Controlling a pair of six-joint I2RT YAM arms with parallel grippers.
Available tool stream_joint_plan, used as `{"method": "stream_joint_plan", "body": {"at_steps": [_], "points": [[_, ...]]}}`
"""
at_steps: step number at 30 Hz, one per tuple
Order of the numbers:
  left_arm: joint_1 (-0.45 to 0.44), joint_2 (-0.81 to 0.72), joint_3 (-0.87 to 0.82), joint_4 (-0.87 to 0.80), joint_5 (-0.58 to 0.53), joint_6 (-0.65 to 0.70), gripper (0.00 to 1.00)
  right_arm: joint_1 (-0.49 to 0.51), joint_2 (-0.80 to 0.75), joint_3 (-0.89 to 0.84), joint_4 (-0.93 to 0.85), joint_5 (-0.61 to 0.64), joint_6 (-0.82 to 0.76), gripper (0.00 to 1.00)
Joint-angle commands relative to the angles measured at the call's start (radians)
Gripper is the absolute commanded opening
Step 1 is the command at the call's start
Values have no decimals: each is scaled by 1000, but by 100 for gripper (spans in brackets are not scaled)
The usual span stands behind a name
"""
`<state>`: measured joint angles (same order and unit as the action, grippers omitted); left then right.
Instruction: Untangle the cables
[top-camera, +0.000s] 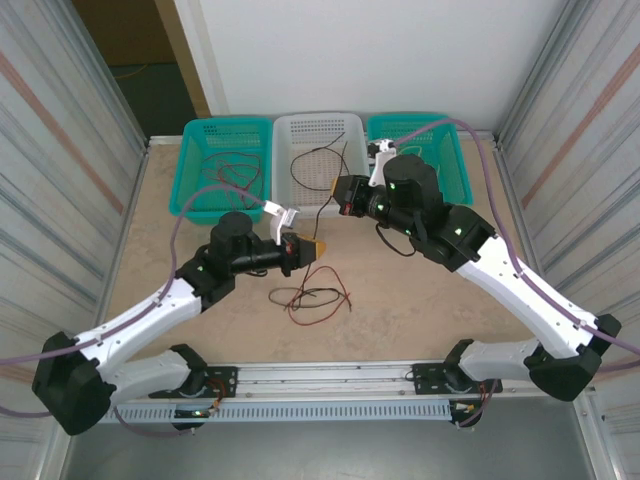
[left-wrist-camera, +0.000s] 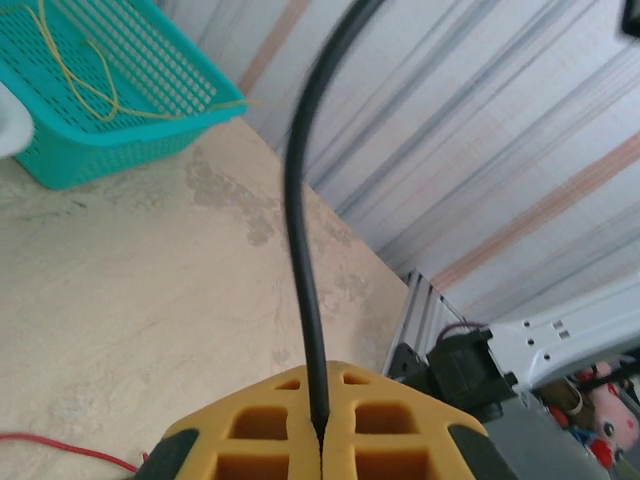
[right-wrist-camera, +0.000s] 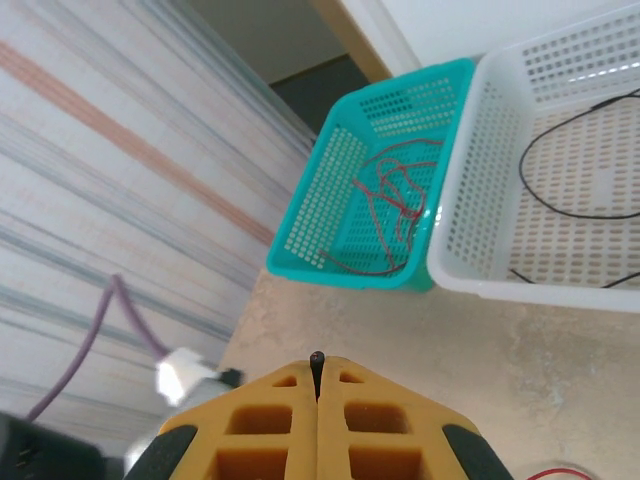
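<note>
A black cable (left-wrist-camera: 297, 200) is held at two places. The left gripper (left-wrist-camera: 320, 438) has its yellow fingertips pressed together on it, the cable rising from the seam in a long curve. The right gripper (right-wrist-camera: 317, 372) is likewise closed, with just a stub of black showing at the top of its seam. Below them a loose tangle of red and black cables (top-camera: 312, 298) lies on the table (top-camera: 430, 310), near the left gripper. Red cables (right-wrist-camera: 378, 195) sit in one teal basket (right-wrist-camera: 320, 200), a black wire (right-wrist-camera: 522, 172) in the white basket (right-wrist-camera: 475, 170), and yellow cables (left-wrist-camera: 108, 102) in the other teal basket (left-wrist-camera: 130, 135). The right-hand hold looks marginal: so little cable is caught that pulling apart could slip it free. Whether the held cable is clear of the tangle I cannot tell; if not, lifting could drag or tighten the heap.
</note>
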<state>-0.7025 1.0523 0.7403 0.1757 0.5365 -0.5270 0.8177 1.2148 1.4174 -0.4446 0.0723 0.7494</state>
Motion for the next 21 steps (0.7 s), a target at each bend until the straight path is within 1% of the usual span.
{"method": "stream_joint_plan", "body": {"at_steps": [1, 2, 4, 6, 7, 9, 11, 13, 17, 21], "points": [[-4, -84, 82, -51, -155, -30, 0, 1, -49, -46, 11, 6, -1, 12], [-4, -95, 117, -110, -213, -38, 0, 16, -58, -69, 21, 8, -25, 22], [-3, -110, 173, -177, -281, -53, 0, 55, -82, -128, 45, 26, -74, 42], [1, -117, 211, -189, -297, -82, 0, 102, -109, -207, 97, 15, -110, 51], [1, -119, 229, -193, -306, -101, 0, 128, -124, -249, 126, 11, -118, 62], [2, -118, 261, -221, -349, -146, 0, 188, -144, -320, 185, 4, -131, 69], [2, -118, 275, -236, -383, -198, 0, 242, -146, -369, 234, 14, -135, 70], [3, -116, 272, -221, -391, -238, 0, 274, -124, -385, 257, 34, -126, 69], [3, -106, 274, -213, -389, -279, 0, 289, -56, -361, 273, 51, -126, 64], [2, -106, 284, -234, -396, -290, 0, 291, 16, -307, 281, 10, -148, 61]]}}
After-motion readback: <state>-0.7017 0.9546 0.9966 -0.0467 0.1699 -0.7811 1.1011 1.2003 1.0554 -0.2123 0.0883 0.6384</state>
